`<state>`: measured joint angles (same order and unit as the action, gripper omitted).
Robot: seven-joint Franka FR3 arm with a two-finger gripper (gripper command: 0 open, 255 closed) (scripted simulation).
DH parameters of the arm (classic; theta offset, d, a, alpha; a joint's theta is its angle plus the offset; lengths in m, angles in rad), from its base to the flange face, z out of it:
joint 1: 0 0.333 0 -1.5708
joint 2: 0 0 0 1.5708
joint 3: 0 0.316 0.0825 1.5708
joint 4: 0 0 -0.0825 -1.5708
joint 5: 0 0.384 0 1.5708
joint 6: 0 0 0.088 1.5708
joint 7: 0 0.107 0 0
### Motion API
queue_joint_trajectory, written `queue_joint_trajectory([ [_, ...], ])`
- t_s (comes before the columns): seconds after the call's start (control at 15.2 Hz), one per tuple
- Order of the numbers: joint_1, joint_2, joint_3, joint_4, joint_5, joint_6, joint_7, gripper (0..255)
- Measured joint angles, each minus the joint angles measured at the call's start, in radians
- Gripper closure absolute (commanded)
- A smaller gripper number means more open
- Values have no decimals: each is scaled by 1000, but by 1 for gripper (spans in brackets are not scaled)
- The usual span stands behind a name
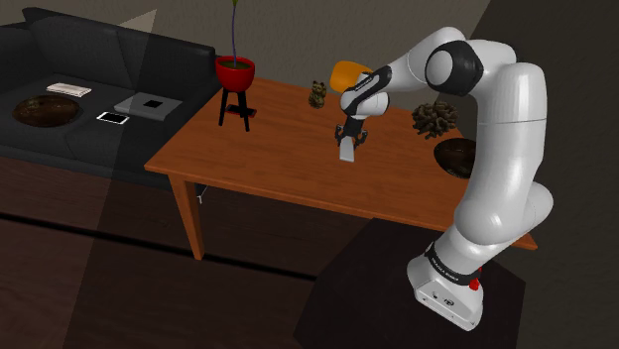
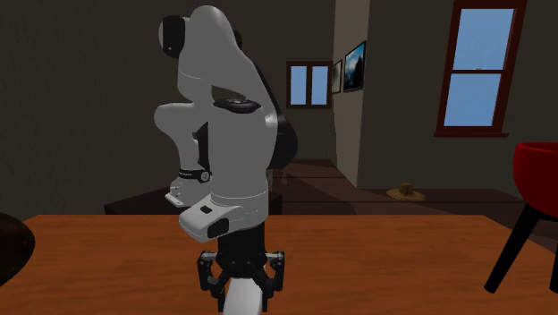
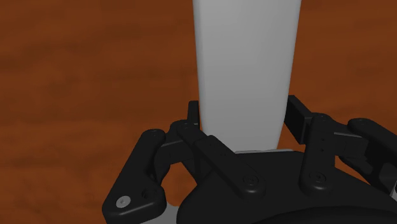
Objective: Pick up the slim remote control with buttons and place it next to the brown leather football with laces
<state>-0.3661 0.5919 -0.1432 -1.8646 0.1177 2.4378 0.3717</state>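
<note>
The remote (image 1: 346, 151) is a slim, plain light-grey slab with no buttons showing. It hangs or stands nearly upright over the middle of the wooden table (image 1: 258, 149), and I cannot tell whether its lower end touches the wood. My black gripper (image 1: 349, 133) is shut on its upper end. In the wrist view the fingers (image 3: 191, 121) clasp both sides of the remote (image 3: 247, 70). The second exterior view has the gripper (image 2: 241, 271) low at the front with the remote (image 2: 243, 302) below it. An orange chair stands just behind the gripper at the table's far edge, partly hidden by the arm.
A red pot on a black stand (image 1: 235, 74) stands at the far left of the table and a small figurine (image 1: 317, 94) beside the orange chair. A dark spiky object (image 1: 433, 119) and the dark brown football lie near the arm. A black sofa (image 1: 89, 89) stands left.
</note>
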Motion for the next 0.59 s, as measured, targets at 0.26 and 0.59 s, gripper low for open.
queue_joint_trajectory([
  [0.26,3,-21,-3,0,-4,-21,4,255],
  [0.59,8,-70,-10,-6,-13,-64,8,255],
])
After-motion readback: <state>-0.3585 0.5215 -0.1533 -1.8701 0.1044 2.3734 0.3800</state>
